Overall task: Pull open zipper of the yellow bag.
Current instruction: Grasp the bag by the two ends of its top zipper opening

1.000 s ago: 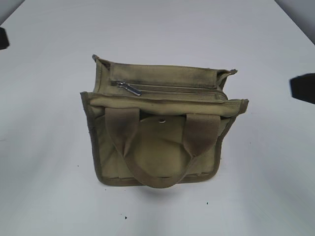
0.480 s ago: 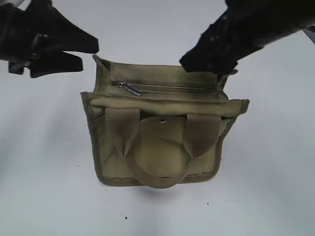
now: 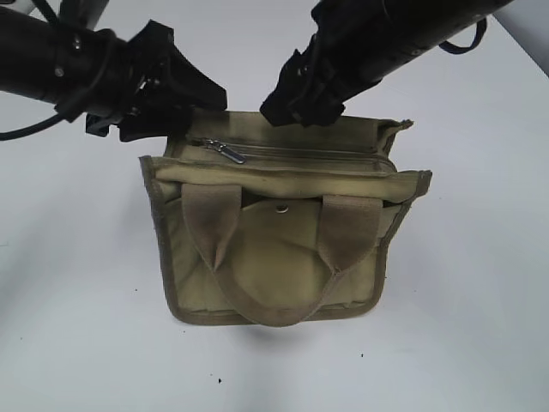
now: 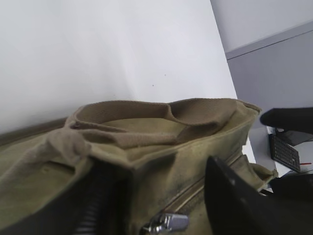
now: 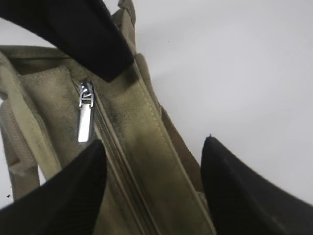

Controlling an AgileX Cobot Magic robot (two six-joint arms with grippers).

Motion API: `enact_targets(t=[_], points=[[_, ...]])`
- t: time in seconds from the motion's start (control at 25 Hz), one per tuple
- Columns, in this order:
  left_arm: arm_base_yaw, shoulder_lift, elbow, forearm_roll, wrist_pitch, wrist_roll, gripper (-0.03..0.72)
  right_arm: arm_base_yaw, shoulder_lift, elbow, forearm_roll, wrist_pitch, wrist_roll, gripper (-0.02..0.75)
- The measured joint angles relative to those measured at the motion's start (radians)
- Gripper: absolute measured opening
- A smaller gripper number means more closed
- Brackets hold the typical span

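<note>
Two arms: both over the bag top, one per end, so you can brace w/ one and pull w/ the other.
Bag: yellow bag [image 3: 274, 249] sits upright on the white table [image 3: 480, 326], handles [image 3: 352, 232] flopped toward cam over the front pocket. That leaves the top panel bare for you.
Zipper: zipper [image 3: 300, 154] runs along the top, closed as far as I can see; pull tab [image 3: 225, 152] lies flat at the left end, so travel looks to be toward the right.
Left gripper: left gripper [image 3: 184, 107] hangs at the bag's left rear corner, near the tab. Fingers spread apart, bag corner between them. Wrist view puts the tab [image 4: 166, 223] just below, between the fingers. Prob the one to brace.
Right gripper: right gripper [image 3: 296, 103] is over the back edge, about mid-top. Fingers parted, empty; wrist view has them straddling the top panel w/ the tab [image 5: 86, 117] ahead. Contact w/ cloth: can't tell.
Stage: approach, no grip yet.
Risk: flat tab is hard to pinch; soft bag may slide or lift if you don't pin it.
</note>
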Motion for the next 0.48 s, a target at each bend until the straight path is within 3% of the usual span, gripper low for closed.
enact_targets(t=[0.16, 0.4, 0.48], points=[[-0.03, 0.02, -0.02, -0.006, -0.023, 0.0, 0.364, 0.0, 0.033, -0.007, 0.002, -0.036, 0.0, 0.471], [-0.043, 0.028, -0.032, -0.004, -0.049, 0.001, 0.052, 0.036, 0.055, -0.007, 0.001, -0.072, -0.019, 0.407], [-0.044, 0.029, -0.034, -0.004, -0.045, 0.001, 0.032, 0.06, 0.057, -0.007, 0.001, -0.076, -0.04, 0.395]])
